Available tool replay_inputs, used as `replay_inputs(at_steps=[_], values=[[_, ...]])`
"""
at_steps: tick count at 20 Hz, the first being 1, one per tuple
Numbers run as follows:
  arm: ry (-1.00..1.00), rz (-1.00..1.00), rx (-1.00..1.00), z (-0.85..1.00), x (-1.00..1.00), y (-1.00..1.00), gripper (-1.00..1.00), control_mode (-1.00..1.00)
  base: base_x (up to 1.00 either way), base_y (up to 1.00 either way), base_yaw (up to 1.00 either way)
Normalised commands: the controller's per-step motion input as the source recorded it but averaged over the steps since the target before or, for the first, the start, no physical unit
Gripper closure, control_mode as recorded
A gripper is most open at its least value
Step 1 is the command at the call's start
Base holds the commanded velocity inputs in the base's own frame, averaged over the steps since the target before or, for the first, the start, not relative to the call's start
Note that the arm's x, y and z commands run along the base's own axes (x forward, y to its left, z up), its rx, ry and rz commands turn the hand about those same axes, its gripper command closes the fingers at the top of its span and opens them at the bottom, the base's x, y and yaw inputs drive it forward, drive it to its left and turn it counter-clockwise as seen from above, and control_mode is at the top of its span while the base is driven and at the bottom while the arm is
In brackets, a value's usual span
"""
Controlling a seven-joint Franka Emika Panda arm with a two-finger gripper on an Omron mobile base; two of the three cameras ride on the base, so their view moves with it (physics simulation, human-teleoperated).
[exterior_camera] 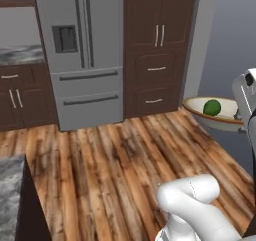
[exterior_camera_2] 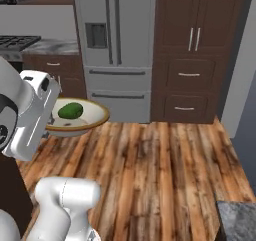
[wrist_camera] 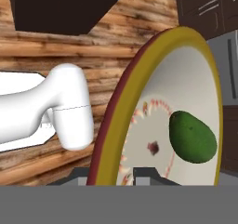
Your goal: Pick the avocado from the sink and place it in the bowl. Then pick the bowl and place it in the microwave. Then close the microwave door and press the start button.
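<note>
Home kitchen — steel fridge (exterior_camera: 82, 55), dark wood cabinets (exterior_camera_2: 197, 55), stove (exterior_camera_2: 15, 41), plank floor (exterior_camera_2: 165, 175)

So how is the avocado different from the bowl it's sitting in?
The avocado is dark green all over, while the bowl is cream inside with a yellow-brown rim. The avocado is small and lumpy; the bowl is wide, shallow and several times broader. The avocado lies loose inside, but the bowl is held up above the wooden floor by the gripper at its rim. Both have rounded shapes.
</note>
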Motion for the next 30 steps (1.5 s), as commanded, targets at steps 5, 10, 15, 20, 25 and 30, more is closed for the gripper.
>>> replay_inputs(at_steps=[5, 10, 15, 20, 25, 30], values=[[0.0, 0.0, 0.0, 0.0, 0.0, 0.0, 1.0, 1.0, 1.0, 0.13, -0.09], [0.0, 0.0, 0.0, 0.0, 0.0, 0.0, 1.0, 1.0, 1.0, 0.16, -0.07], [0.0, 0.0, 0.0, 0.0, 0.0, 0.0, 1.0, 1.0, 1.0, 0.14, -0.05], [0.0, 0.0, 0.0, 0.0, 0.0, 0.0, 1.0, 1.0, 1.0, 0.19, -0.04], [0.0, 0.0, 0.0, 0.0, 0.0, 0.0, 1.0, 1.0, 0.85, 0.41, 0.0], [0.0, 0.0, 0.0, 0.0, 0.0, 0.0, 1.0, 1.0, 0.55, 0.6, 0.0]])
